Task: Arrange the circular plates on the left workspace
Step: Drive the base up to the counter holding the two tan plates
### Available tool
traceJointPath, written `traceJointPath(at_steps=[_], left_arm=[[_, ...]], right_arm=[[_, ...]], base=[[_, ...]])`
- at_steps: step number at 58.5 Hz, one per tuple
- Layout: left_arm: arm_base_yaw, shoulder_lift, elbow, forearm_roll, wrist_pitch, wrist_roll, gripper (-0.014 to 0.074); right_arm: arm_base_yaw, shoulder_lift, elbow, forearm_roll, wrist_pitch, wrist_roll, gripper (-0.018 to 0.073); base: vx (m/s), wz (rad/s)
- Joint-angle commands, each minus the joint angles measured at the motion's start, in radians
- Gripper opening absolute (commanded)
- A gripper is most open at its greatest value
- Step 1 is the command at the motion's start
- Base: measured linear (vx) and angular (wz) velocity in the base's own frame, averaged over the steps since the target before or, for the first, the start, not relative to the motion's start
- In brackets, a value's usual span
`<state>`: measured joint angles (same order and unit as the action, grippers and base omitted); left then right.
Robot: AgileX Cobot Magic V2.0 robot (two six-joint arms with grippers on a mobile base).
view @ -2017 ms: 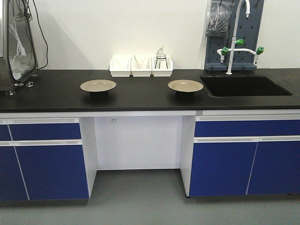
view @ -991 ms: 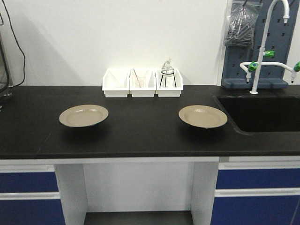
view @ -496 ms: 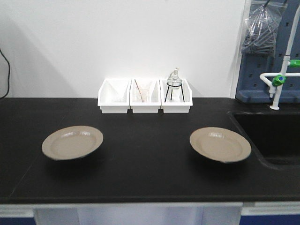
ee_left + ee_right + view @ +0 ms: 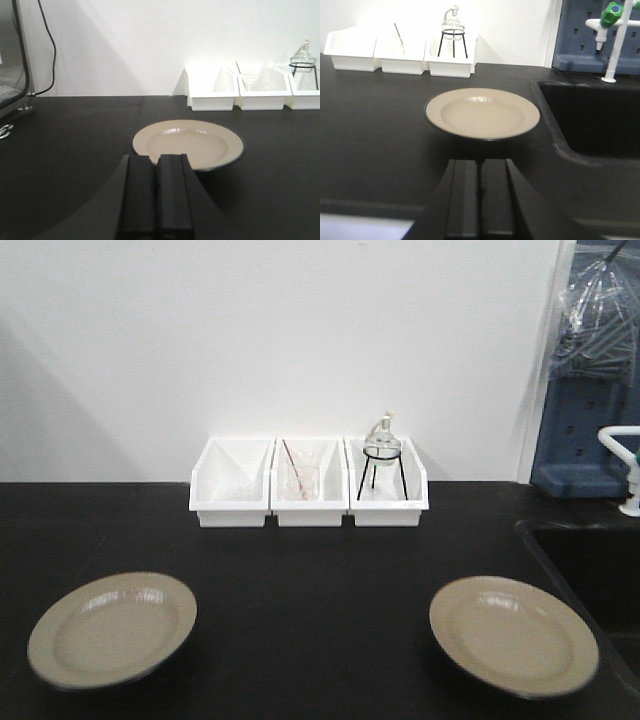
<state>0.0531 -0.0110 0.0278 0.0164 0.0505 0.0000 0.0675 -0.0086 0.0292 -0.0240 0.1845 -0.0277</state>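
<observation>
Left plate (image 4: 112,628): flat on the black bench top (image 4: 310,630), front left, well apart from its twin.
Right plate (image 4: 514,634): same bench top, front right, near the sink (image 4: 592,120) lip.
Left claw (image 4: 156,161): fingers pressed together, pointing at the left plate's near rim.
Right claw (image 4: 480,164): also pressed together, pointing at the right plate.
Front view alone: both plates at once, with three white bins (image 4: 308,496) behind, against the wall.
Left wrist alone: a metal-framed box (image 4: 10,60) at far left.
Right wrist and front view: tap (image 4: 613,50) and blue pegboard (image 4: 577,35) behind the sink.
Right bin: a glass flask (image 4: 382,438) on a wire tripod.
</observation>
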Motion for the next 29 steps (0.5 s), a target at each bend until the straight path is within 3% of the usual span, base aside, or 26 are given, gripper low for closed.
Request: traceJointPath(at_steps=[1,29], left_arm=[[-0.003,-0.015,0.012,-0.006,-0.08,0.0,0.0003],[-0.003,-0.015,0.012,-0.006,-0.08,0.0,0.0003]], right_arm=[[-0.005,-0.017,0.007,-0.015,-0.082,0.001,0.0],[-0.005,-0.017,0.007,-0.015,-0.082,0.001,0.0]], base=[[0.4,0.0],[0.31,0.0]])
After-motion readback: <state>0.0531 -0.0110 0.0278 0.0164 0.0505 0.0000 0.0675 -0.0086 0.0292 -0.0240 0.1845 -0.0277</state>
